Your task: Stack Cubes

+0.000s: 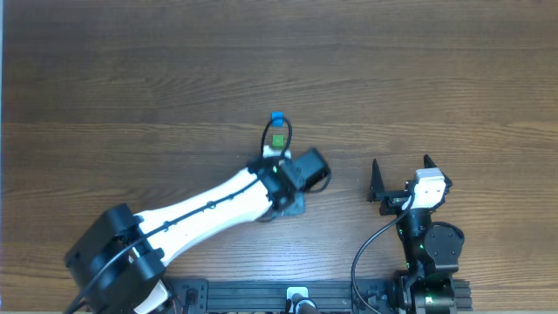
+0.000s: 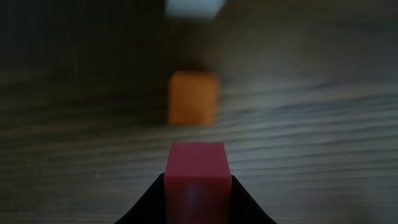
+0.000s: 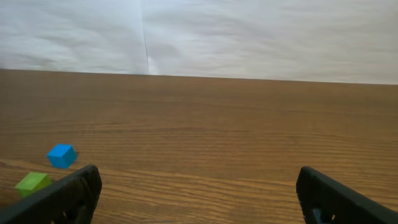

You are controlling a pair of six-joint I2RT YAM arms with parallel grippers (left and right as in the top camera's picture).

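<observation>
My left gripper [image 2: 198, 190] is shut on a red cube [image 2: 198, 163], and the black fingers [image 2: 147, 204] press both its sides. Ahead of it on the wood stands an orange cube [image 2: 194, 98], blurred and apart from the red one. In the top view the left gripper [image 1: 276, 160] hangs near the table's middle, just short of a green cube [image 1: 277, 139] with a blue cube [image 1: 277, 118] beyond it. The blue cube [image 3: 61, 155] and green cube [image 3: 32, 182] lie apart from each other. My right gripper [image 1: 401, 177] stands open at the right, holding nothing.
The wooden table [image 1: 131, 78] stretches bare to the far edge, where a white wall [image 3: 261, 37] rises. A pale blurred shape [image 2: 194, 7] lies beyond the orange cube. The left arm's white link [image 1: 200, 209] slants across the near left.
</observation>
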